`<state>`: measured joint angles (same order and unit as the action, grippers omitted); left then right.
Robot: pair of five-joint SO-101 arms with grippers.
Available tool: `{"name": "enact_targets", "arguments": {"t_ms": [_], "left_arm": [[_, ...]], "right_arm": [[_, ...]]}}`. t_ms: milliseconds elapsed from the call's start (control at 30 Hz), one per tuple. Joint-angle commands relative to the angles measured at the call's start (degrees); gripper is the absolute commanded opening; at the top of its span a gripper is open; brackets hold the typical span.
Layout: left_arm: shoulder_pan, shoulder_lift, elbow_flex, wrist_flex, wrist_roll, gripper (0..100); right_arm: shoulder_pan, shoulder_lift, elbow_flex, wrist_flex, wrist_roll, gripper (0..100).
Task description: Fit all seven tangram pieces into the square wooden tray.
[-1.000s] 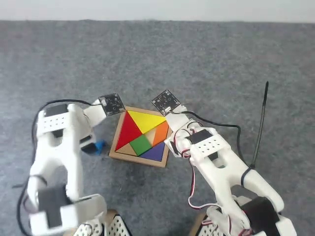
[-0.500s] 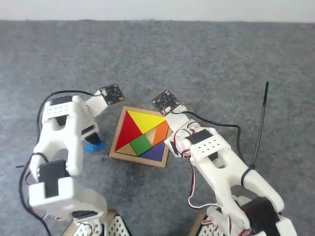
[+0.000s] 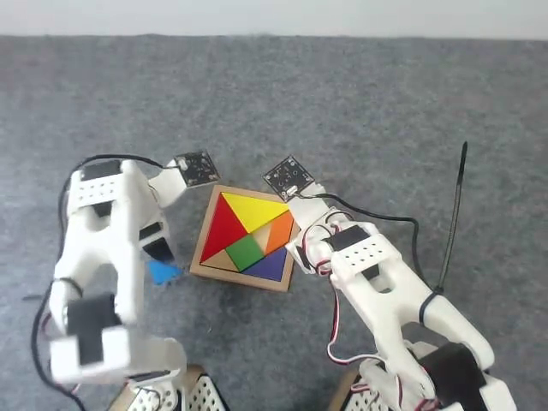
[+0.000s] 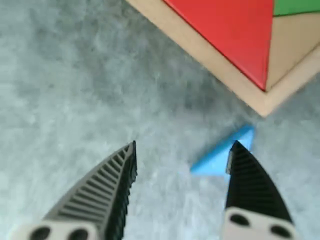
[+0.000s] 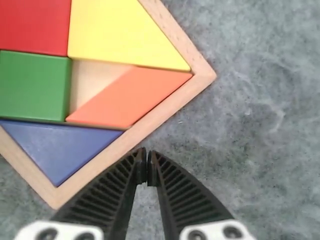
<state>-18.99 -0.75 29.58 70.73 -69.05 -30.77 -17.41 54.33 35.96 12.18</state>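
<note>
Blue triangle [image 3: 163, 272], left of the tray [image 3: 240, 276], lies off-centre under my parted left fingers [image 4: 120, 172]; centre first. Right fingers [image 5: 127, 181] together.

The high view looks steeply down from afar over the tray [image 3: 240, 278]. Each wrist view looks close along its own jaws; all three share the tray, just beyond the jaw tips.

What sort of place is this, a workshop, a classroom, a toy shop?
Most likely a small robotics test bench. A white left arm and right arm with exposed wires stand on a grey felt-like mat, either side of a wooden puzzle tray.
</note>
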Motion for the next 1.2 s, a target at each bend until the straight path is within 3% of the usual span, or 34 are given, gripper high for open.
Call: {"name": "enact_targets", "arguments": {"t_ms": [0, 133, 300, 400, 600, 800, 933, 1167], "left_arm": [[-0.2, -16.6, -0.1, 4.0, -0.6, 28], [0.1, -23.3, 7.6, 1.8, -3.6, 28], [-3.9, -19.6, 13.7, -7.2, -10.1, 28], [-6.6, -13.8, 12.0, -5.9, -16.2, 28], [-6.7, -5.4, 6.5, 0.1, -19.1, 28], [-2.8, -2.2, 7.5, -0.5, -18.7, 28], [0.4, -2.5, 11.6, -6.9, -13.3, 28], [0.7, -2.5, 11.3, -7.7, -12.1, 28]], "right_arm": [[-0.2, -3.2, -0.8, 0.0, 0.5, 0.7], [-0.2, -3.2, -0.8, 0.0, 0.5, 0.7], [0.0, -3.2, -0.8, 0.0, 0.5, 0.7], [0.0, -3.2, -0.8, 0.0, 0.5, 0.7], [-0.2, -3.2, -0.8, 0.0, 0.5, 0.7], [-0.1, -3.2, -0.8, 0.0, 0.5, 0.7], [-0.1, -3.2, -0.8, 0.0, 0.5, 0.7], [-0.1, -3.2, -0.8, 0.0, 0.5, 0.7]]}}
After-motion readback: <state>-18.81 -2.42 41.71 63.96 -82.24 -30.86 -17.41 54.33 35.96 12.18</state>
